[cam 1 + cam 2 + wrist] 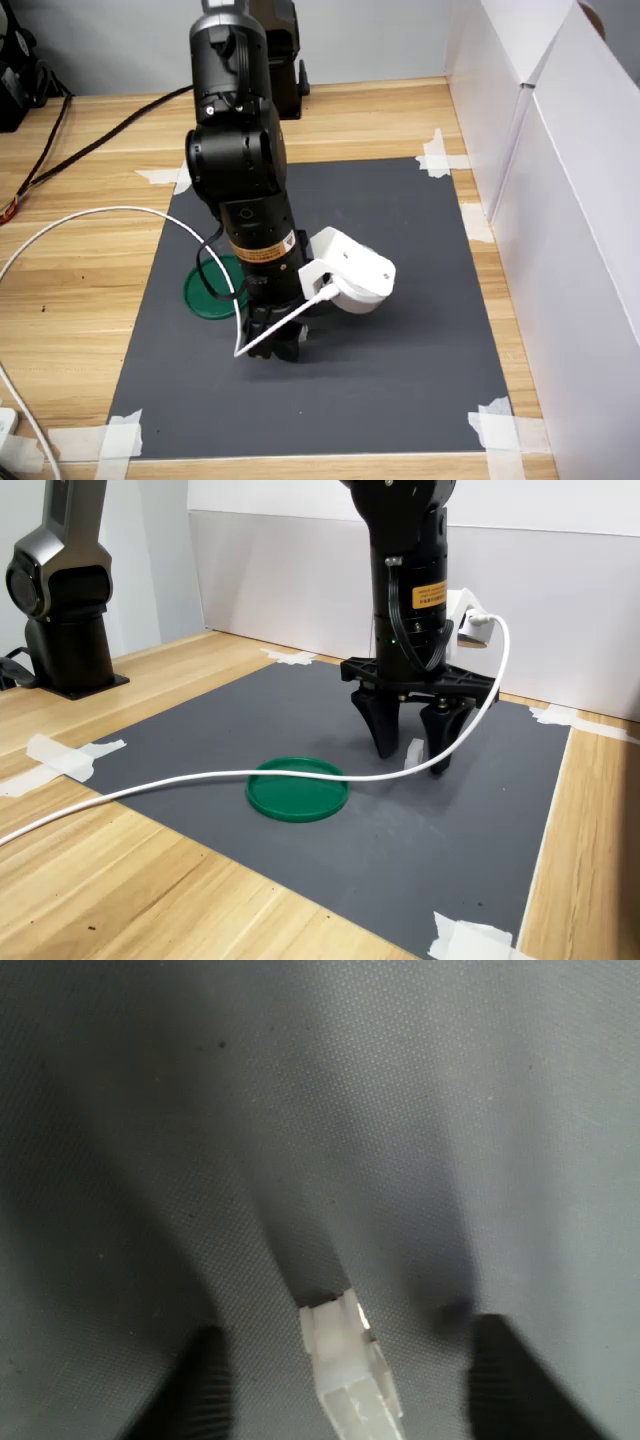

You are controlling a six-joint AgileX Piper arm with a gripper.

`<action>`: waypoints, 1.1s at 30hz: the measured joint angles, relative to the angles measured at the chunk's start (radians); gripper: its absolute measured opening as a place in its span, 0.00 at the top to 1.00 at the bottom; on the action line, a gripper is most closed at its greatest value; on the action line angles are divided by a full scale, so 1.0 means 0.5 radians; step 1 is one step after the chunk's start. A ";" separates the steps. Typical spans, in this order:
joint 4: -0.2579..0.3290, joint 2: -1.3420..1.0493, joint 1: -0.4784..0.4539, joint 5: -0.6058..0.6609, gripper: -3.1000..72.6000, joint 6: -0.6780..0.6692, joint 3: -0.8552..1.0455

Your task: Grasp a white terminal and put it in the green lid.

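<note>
In the wrist view, the small whitish translucent plastic terminal (pixel 345 1365) lies on the dark grey textured mat (pixel 300 1110), between the two black ribbed fingers (pixel 200 1385) of the gripper (pixel 350 1385). The fingers stand apart, one on each side of the terminal, with mat showing in the gaps, so neither touches it.

In the second exterior view, a white cable (pixel 300 776) runs across the front of the flat round dark-green plastic lid (pixel 297 789), which rests on the mat to the second exterior view's left of the gripper (pixel 408 750). The gripper points straight down with its tips at the mat, and the terminal (pixel 413 752) shows as a pale block between the fingers, near the lid but apart from it.

In the first exterior view, the black arm (pixel 240 150) covers only the lid's right edge, and a white wrist camera housing (pixel 352 270) juts out beside the gripper (pixel 278 345). White tape pieces (pixel 120 435) hold the mat's corners to the light wooden table (pixel 70 300). White panels (pixel 560 200) stand on the first exterior view's right.
</note>
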 joint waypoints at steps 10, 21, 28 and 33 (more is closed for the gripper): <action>0.007 -0.026 -0.002 0.009 0.84 0.189 0.000; 0.139 -0.404 -0.158 0.149 0.84 0.260 0.000; 0.211 -0.572 -0.361 0.430 0.84 0.203 0.000; 0.200 -0.625 -0.484 0.540 0.84 0.199 0.000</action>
